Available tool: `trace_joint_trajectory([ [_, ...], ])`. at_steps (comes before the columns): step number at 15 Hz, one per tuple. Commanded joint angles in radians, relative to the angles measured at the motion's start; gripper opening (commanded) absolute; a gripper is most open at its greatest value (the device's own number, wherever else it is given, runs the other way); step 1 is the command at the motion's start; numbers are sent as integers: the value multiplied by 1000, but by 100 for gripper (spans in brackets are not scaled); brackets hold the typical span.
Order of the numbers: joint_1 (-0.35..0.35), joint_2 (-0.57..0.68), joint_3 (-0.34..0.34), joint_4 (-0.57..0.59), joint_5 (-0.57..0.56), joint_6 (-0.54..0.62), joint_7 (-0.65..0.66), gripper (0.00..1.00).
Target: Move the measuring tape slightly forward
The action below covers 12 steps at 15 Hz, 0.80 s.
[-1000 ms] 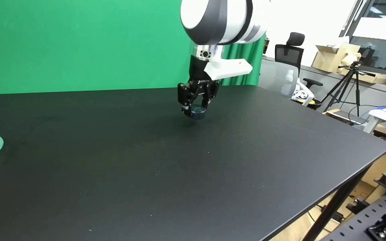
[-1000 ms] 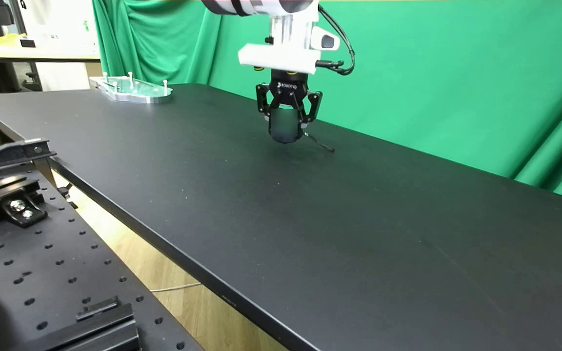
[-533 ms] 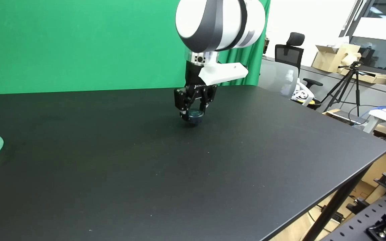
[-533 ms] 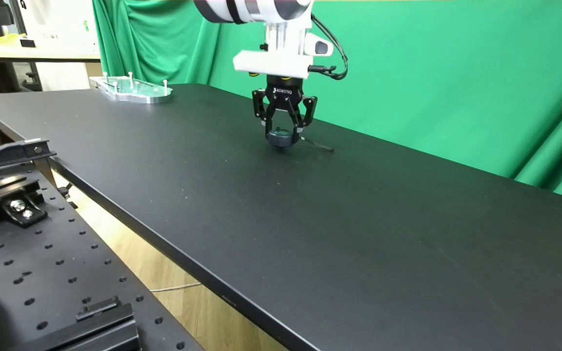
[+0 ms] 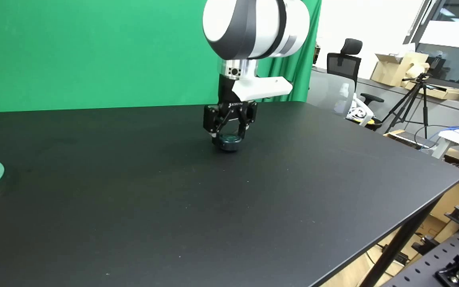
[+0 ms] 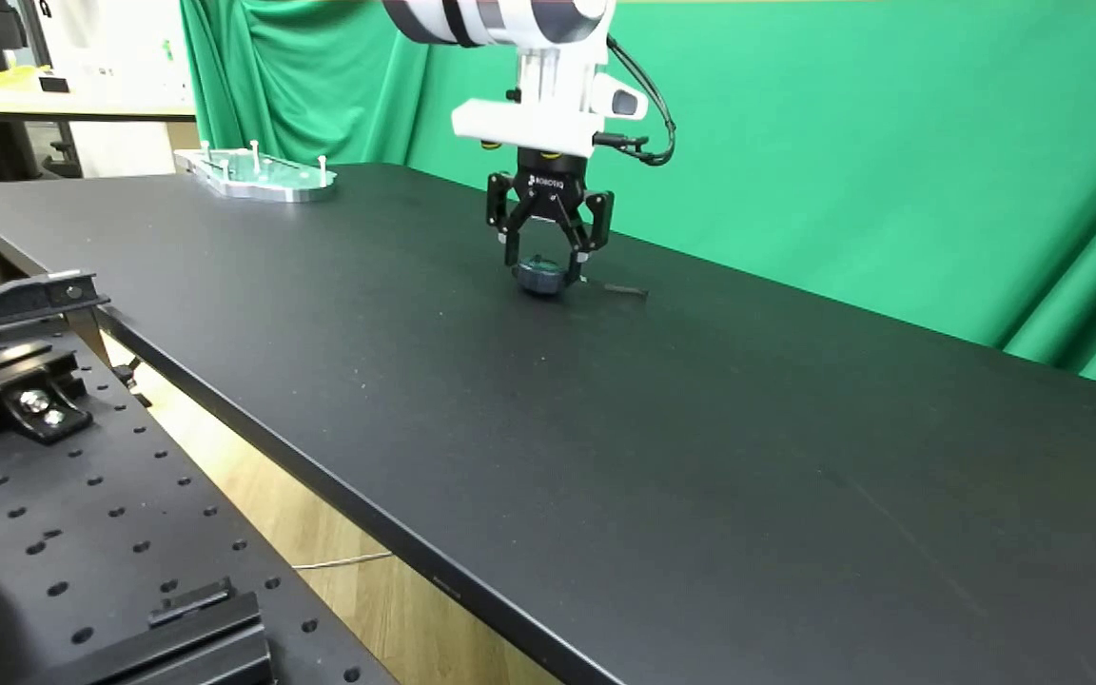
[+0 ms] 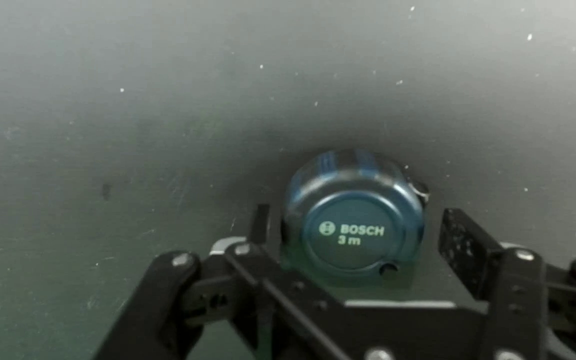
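The measuring tape point(image 7: 355, 230) is a round blue-and-black case marked BOSCH 3 m. It lies flat on the dark table, logo up, and shows in both exterior views point(image 5: 230, 142) point(image 6: 540, 277). A dark strap point(image 6: 624, 289) lies on the table beside it. My gripper point(image 7: 356, 220) points down around the tape in both exterior views point(image 5: 228, 139) point(image 6: 542, 269). One finger stands on each side of the case, with a small gap on both sides in the wrist view. The jaws are open and hold nothing.
The black table point(image 5: 197, 215) extends around the tape. A clear plate with white posts point(image 6: 258, 178) stands at the table's far end. A green curtain point(image 6: 843, 171) hangs behind. A perforated metal bench point(image 6: 129, 533) runs along the table's near side.
My gripper has come down with the tape and shifted slightly to the left in both exterior views. The tape has gone from being held above the table to resting on it; the fingers have opened.
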Motion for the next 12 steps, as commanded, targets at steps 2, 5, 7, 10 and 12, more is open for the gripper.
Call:
trace_joint_trajectory([
  [2,-22,-18,27,31,20,-47,20,100],
  [5,-28,-53,38,26,33,-86,17,100],
  [7,-25,-80,37,22,38,-133,26,100],
  [10,-28,-124,45,11,39,-174,17,100],
  [12,-31,-150,48,9,36,-217,10,100],
])
